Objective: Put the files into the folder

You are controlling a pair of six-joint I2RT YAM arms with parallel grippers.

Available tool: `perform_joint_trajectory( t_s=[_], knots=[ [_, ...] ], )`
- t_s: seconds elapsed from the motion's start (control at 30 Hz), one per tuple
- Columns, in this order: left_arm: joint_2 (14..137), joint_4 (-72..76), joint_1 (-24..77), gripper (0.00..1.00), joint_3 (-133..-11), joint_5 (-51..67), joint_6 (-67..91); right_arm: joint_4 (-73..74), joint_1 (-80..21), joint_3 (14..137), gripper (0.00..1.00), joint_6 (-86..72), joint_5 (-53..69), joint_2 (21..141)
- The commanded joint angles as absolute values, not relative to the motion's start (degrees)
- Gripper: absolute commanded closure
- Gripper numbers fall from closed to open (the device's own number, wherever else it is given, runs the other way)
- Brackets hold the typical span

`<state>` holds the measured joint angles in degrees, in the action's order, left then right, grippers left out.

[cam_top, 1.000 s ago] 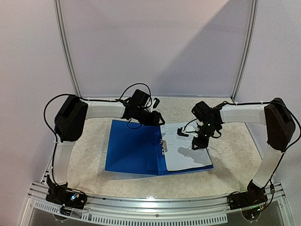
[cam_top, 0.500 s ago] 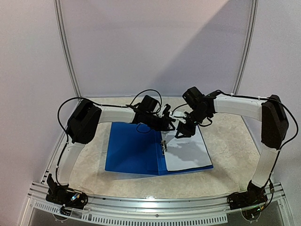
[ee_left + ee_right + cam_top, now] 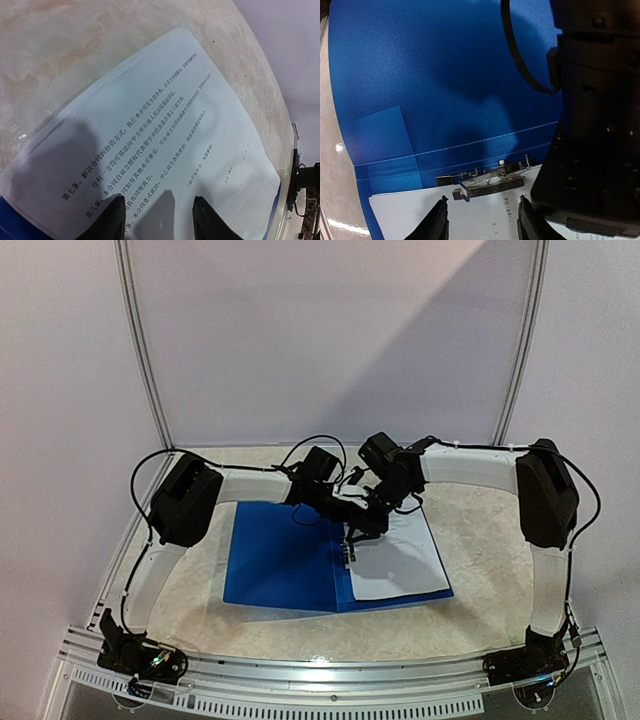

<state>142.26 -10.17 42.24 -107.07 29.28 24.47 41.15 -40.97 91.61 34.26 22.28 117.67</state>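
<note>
Files (image 3: 402, 558) lie in the open folder (image 3: 280, 558); left gripper (image 3: 157, 201) and right gripper (image 3: 482, 201) stand half-open, empty.

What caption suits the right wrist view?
Open right pincer over the metal clip of a bright blue plastic folder holding white printed paper sheets.

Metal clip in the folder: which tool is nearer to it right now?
Right. The right tool hangs just over the metal clip; the left tool is over the files, with no clip in its wrist view.
</note>
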Motion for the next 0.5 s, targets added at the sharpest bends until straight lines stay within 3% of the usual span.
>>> perform_joint_trajectory(
  t_s=[0.0, 0.13, 0.37, 0.47],
  knots=[
    [145.07, -14.81, 42.8, 0.53, -107.49, 28.57, 23.13, 40.42, -41.43, 93.65, 0.54, 33.41, 23.38, 120.34],
    [145.41, -15.09, 42.8, 0.53, -107.49, 28.65, 23.01, 41.02, -41.57, 93.78, 0.58, 33.78, 23.76, 120.93],
    [145.4, -15.33, 42.79, 0.53, -107.92, 28.74, 22.91, 41.19, -41.62, 93.81, 0.84, 33.84, 25.02, 120.61],
    [145.38, -15.53, 42.74, 0.53, -107.92, 28.74, 22.84, 41.26, -41.64, 93.85, 0.87, 33.88, 25.45, 120.59]
  ],
)
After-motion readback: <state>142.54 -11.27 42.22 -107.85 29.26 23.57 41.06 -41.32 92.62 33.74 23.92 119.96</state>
